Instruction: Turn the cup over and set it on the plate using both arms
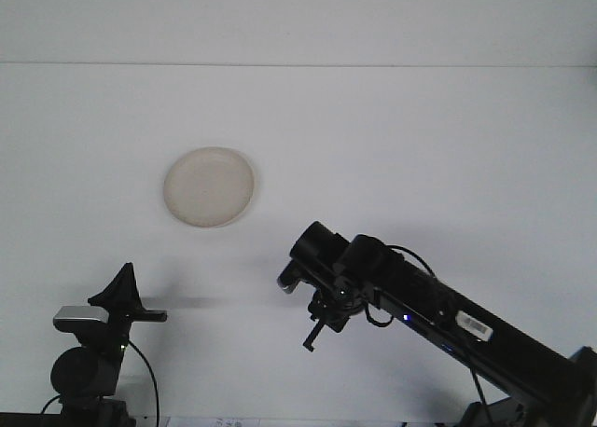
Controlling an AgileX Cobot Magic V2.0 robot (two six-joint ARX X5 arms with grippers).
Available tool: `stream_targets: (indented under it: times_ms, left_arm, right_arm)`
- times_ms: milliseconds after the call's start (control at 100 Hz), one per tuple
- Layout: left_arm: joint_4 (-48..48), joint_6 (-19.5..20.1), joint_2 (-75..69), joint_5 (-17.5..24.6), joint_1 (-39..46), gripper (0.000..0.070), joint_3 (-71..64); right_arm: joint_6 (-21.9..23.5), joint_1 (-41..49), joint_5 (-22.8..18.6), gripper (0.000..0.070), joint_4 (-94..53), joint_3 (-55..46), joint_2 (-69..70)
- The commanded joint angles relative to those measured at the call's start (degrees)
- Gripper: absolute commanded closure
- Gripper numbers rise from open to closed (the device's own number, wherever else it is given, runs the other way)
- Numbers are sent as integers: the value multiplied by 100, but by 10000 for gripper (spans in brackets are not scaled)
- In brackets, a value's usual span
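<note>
A round cream plate (209, 186) lies flat on the white table, left of centre. My right arm reaches in from the lower right to the middle of the table, and its gripper (306, 308) hangs below and to the right of the plate, apart from it. The blue cup is entirely hidden behind the black wrist. None of the cup (290, 281) shows at the gripper's left side, so its tilt is unreadable. My left gripper (123, 295) sits low at the bottom left, far from the plate, with nothing in it.
The table's far edge (298, 65) runs across the top of the view against a pale wall. The right arm's black links and cables (466, 324) cross the lower right of the table.
</note>
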Motion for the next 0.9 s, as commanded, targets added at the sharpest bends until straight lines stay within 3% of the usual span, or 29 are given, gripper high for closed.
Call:
stream_targets:
  times_ms: [0,340,420,520,580,640,890]
  left_arm:
    - [72,-9,-9,11,9,688,-111]
    - [72,-9,-9,11,9,688,-111]
    - [72,-9,-9,11,9,688,-109]
    - [72,-9,-9,11,9,688,-111]
    - [72,-9,-9,13,11,688,-111]
    - [72,-9,-9,11,9,688,-109]
    - [72,-9,-9,11,11,688,-111]
  right_arm:
    - [-111,131,17,696,-17,199,264]
    - [-315,216,15,674,79,229,984]
    - [-352,216,11,545,92,229,1054]
    - [-389,229,-4,327,92,229,1058]
    - [-411,249,0,243,46,243,1056]
    - [-450,238,0,208,-107,339,1040]
    - [-511,175,22,202,-481,1353,966]
